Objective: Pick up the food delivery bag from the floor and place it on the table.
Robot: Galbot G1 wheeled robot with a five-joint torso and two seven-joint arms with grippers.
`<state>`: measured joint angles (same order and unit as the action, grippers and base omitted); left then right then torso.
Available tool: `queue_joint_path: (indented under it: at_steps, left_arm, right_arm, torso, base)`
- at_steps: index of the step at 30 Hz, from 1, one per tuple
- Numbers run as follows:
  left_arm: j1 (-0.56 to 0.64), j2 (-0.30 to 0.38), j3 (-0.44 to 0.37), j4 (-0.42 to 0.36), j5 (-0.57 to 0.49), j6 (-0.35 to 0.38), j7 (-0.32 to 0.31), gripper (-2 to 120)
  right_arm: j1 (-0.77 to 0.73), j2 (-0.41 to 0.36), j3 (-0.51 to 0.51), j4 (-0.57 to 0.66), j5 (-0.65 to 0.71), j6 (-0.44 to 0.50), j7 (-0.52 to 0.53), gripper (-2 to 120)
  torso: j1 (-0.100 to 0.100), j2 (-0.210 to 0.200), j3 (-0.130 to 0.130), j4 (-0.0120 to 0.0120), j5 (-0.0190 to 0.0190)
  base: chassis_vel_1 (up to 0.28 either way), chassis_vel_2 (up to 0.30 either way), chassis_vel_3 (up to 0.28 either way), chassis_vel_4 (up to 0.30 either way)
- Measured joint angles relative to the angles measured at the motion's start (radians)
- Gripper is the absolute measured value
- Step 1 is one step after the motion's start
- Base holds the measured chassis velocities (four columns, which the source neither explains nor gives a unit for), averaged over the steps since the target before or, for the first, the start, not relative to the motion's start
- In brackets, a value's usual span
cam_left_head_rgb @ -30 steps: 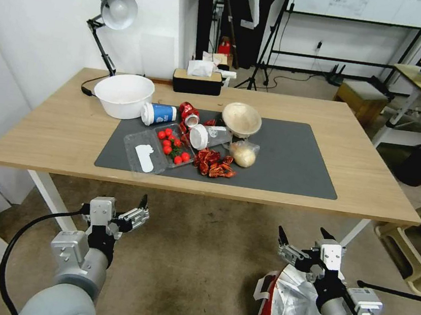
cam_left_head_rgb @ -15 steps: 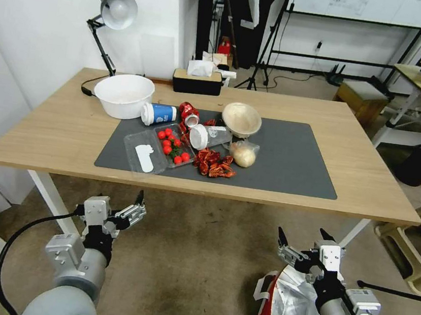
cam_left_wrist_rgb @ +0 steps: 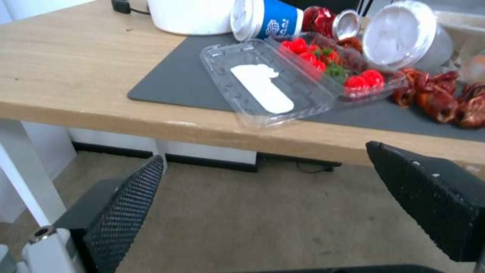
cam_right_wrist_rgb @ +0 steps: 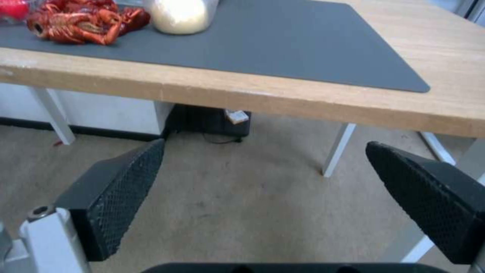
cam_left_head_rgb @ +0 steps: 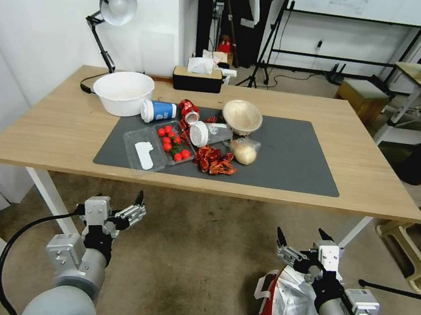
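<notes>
- Directly beneath the right gripper (cam_left_head_rgb: 303, 242), jaws spread: boxy white foil-lined paper delivery bag (cam_left_head_rgb: 288, 310), on the floor; thin walls may crumple.
- Ahead of the left gripper (cam_left_head_rgb: 134, 206), jaws also spread: cluttered light-wood table (cam_left_head_rgb: 372, 172); placement risks toppling items.

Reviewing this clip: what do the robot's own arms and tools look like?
Both arms are rounded light grey tubes ending in silver-white wrist blocks. Left tool and right tool each carry two black, mesh-textured wedge fingers. A black cable loops off each arm.

The left tool (cam_left_wrist_rgb: 263, 197) hung with its two black fingers (cam_left_wrist_rgb: 126, 204) spread wide over bare floor (cam_left_wrist_rgb: 242, 216), below the tabletop (cam_left_wrist_rgb: 66, 72) edge. Beyond the fingertips, on the grey mat (cam_left_wrist_rgb: 187, 79), lay an open clear clamshell (cam_left_wrist_rgb: 268, 83) of red tomatoes (cam_left_wrist_rgb: 361, 79), a tipped blue cup (cam_left_wrist_rgb: 268, 19) farther off.
</notes>
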<state>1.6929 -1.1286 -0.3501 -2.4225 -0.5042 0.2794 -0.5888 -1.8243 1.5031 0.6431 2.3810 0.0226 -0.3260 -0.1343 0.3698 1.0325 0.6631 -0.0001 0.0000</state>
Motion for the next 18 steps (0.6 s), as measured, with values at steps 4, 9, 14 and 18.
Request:
queue_joint_path:
  at_steps: [4,9,14,18]
  left_arm:
    - [0.0,0.0,-0.001,0.004,0.001,-0.001,0.001,100]
    - [0.004,-0.001,-0.003,0.013,0.005,-0.009,0.002,100]
    - [0.003,-0.008,-0.002,0.019,0.01,-0.013,0.005,100]
    - [0.0,-0.008,-0.002,0.027,0.016,-0.014,0.005,100]
  right_arm:
    - [0.0,0.0,0.0,-0.001,0.0,0.0,-0.001,100]
    - [0.001,-0.001,0.002,-0.004,0.001,-0.001,-0.002,100]
    - [0.002,-0.004,0.003,-0.005,0.003,-0.003,-0.003,100]
    - [0.003,-0.008,0.005,-0.01,0.004,-0.004,-0.004,100]
  torso:
    - [-0.003,-0.008,-0.004,0.0,0.0]
    - [-0.013,-0.031,-0.017,0.0,0.0001]
    - [-0.026,-0.06,-0.034,0.0,0.0]
    - [-0.035,-0.081,-0.047,0.0,0.0]
  base:
    - [0.0,0.0,0.0,0.0]
    - [0.0,0.0,0.0,0.0]
    - [0.0,0.0,0.0,0.0]
    - [0.0,0.0,0.0,0.0]
